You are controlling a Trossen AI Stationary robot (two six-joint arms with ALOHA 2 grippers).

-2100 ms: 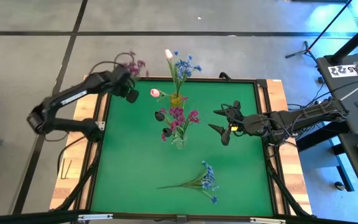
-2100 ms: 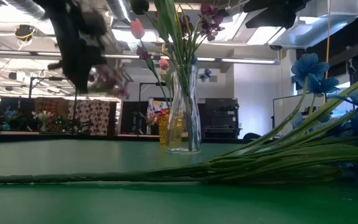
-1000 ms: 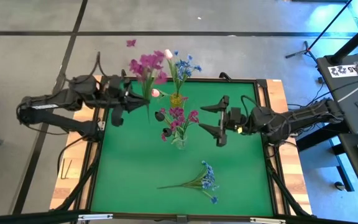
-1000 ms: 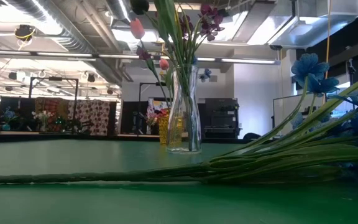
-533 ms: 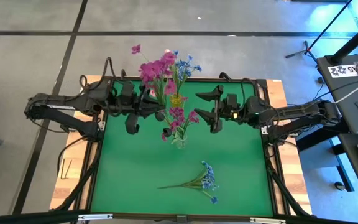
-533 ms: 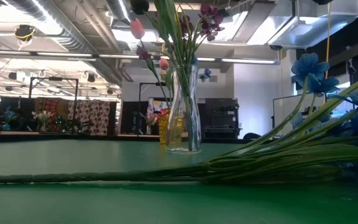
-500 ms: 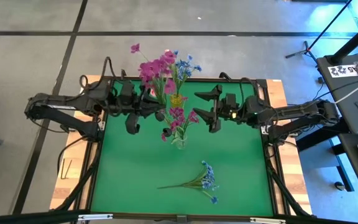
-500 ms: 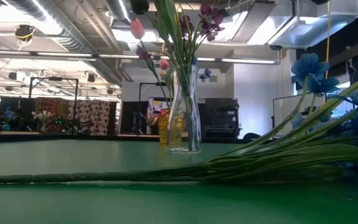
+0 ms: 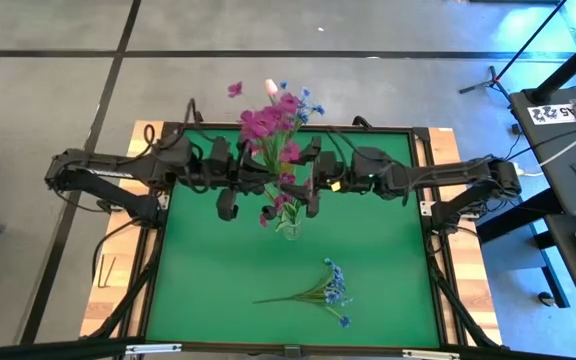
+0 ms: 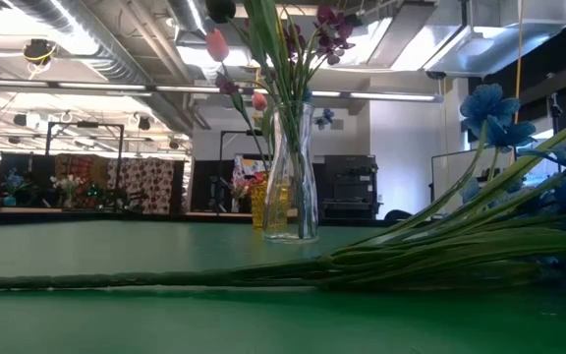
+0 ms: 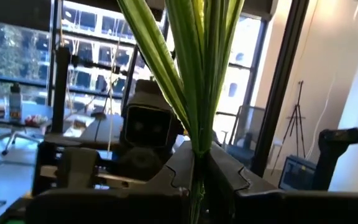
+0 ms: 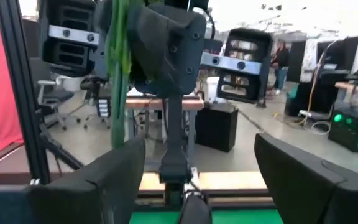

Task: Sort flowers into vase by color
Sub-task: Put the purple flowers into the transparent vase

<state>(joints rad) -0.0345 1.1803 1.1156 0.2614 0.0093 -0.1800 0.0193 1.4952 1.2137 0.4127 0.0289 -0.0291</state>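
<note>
Two hands meet above vase (image 9: pixel 289 228): left hand (image 9: pixel 251 172) clamps magenta flowers (image 9: pixel 268 122), right hand (image 9: pixel 311 178) wide.

Clear glossy glass vase (image 10: pixel 290 172), matt green table (image 9: pixel 228 290) covering, wooden rim.

white label with numbers, top right in the high view

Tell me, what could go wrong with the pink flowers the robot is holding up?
The left gripper pinches the magenta flowers by their stems only, so they might slip. The open right gripper faces it close by, so the two could bump. The vase stands just below and might get knocked over.
</note>
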